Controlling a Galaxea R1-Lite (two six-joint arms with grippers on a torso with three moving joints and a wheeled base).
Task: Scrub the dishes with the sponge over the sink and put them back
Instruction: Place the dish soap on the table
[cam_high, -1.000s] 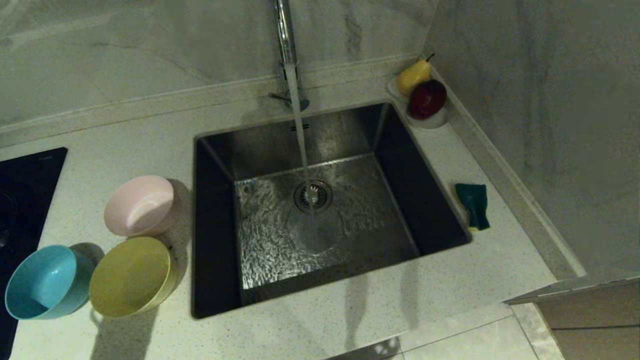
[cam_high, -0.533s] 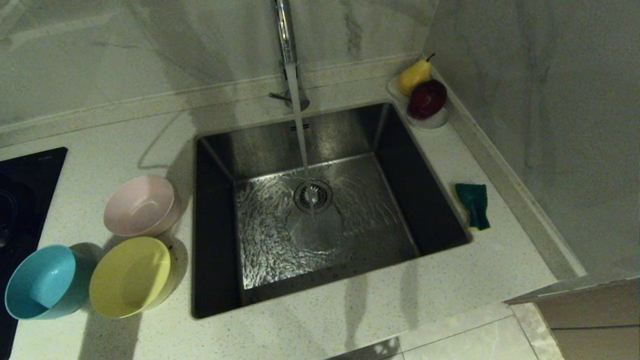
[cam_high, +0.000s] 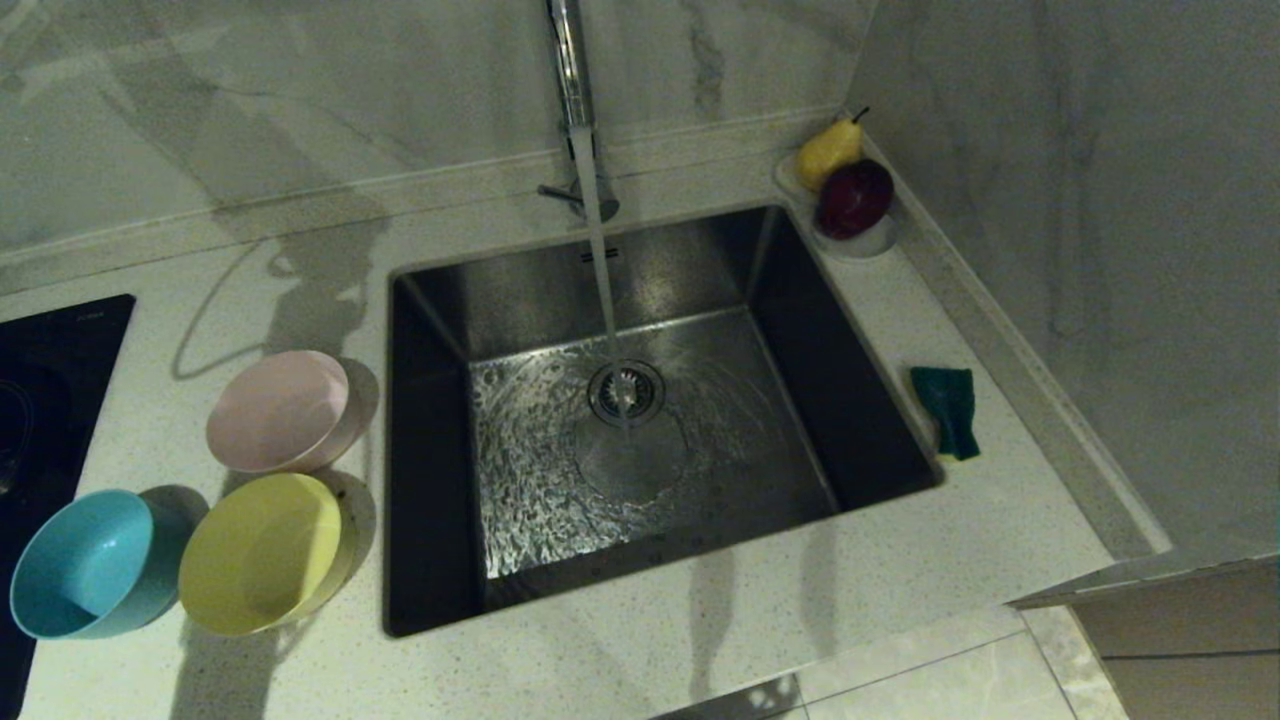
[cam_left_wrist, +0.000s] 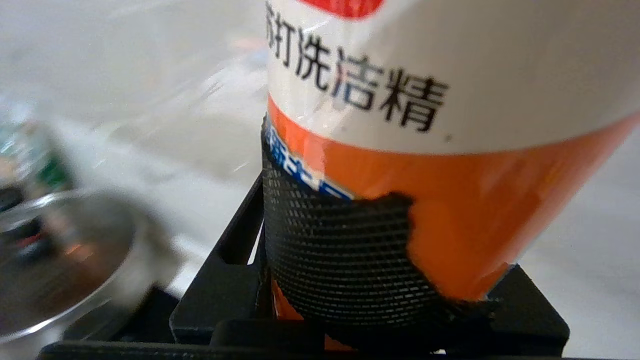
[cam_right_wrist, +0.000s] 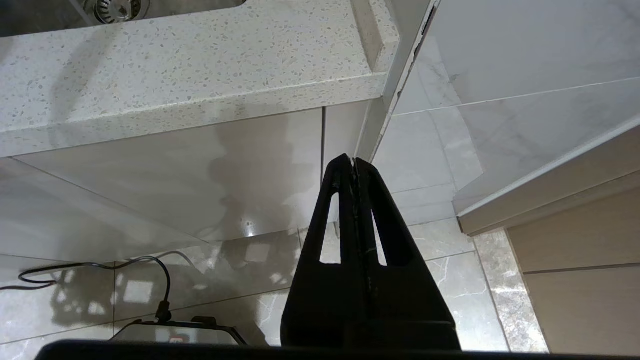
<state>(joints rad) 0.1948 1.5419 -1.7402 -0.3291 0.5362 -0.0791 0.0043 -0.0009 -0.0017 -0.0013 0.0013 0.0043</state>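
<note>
Orange detergent bottle (cam_left_wrist: 425, 150) shows only wrist-side.

The head view looks steeply down on the sink (cam_high: 620, 420) and table (cam_high: 700, 620), the left wrist view crowds a detergent bottle (cam_left_wrist: 450, 150), and the right wrist view, looking down past the table's edge, shares the sink drain (cam_right_wrist: 117, 7).

Home kitchen. Steel sink (cam_high: 640, 420) set in speckled countertop (cam_high: 700, 620); cooktop (cam_high: 50, 380) left of sink, marble wall behind.
</note>
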